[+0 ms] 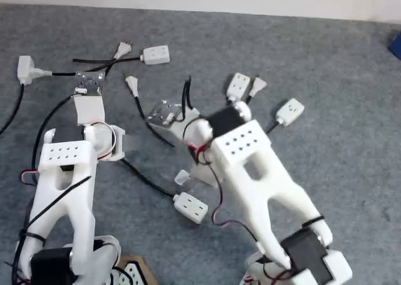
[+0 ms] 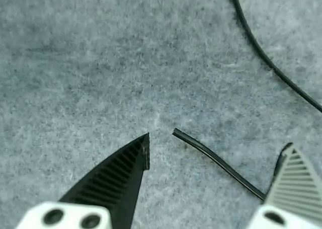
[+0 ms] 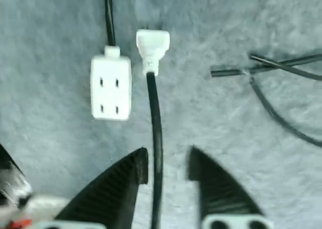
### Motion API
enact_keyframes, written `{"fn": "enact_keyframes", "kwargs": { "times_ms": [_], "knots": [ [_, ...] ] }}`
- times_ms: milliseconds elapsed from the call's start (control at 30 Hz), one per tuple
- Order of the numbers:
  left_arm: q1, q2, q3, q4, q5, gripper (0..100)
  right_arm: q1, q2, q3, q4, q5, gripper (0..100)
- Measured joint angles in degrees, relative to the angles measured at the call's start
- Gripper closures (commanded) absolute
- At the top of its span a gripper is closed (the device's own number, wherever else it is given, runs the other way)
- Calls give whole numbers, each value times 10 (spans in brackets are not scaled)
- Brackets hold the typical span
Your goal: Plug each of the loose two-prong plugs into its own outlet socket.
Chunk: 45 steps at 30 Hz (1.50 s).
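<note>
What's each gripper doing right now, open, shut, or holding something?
Left gripper: open, holding nothing.
Right gripper: open, straddling a black cord, not gripping it.

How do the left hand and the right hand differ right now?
The left hand is spread wide; the right hand is open only narrowly. The left hand hangs over a loose black cable end; the right hand straddles the black cord of a white plug, which lies beside an outlet socket. Both are open, gripping nothing.
</note>
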Motion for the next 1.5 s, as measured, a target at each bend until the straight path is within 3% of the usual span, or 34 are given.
{"fn": "enact_keyframes", "kwargs": {
  "times_ms": [133,300,767,1100,1367,1500],
  "knots": [
    [0,0,0,-2,0,614,-7,52,-4,-12,52,747],
    [0,0,0,-2,0,614,-23,114,-3,-62,65,747],
    [-10,0,25,-44,0,614,-58,127,140,-234,53,747],
    [-10,0,25,-44,0,614,-62,128,156,-273,30,748],
    [-10,0,25,-44,0,614,-61,129,207,-312,30,975],
    [-10,0,25,-44,0,614,-57,129,207,-311,29,991]
  ]
}}
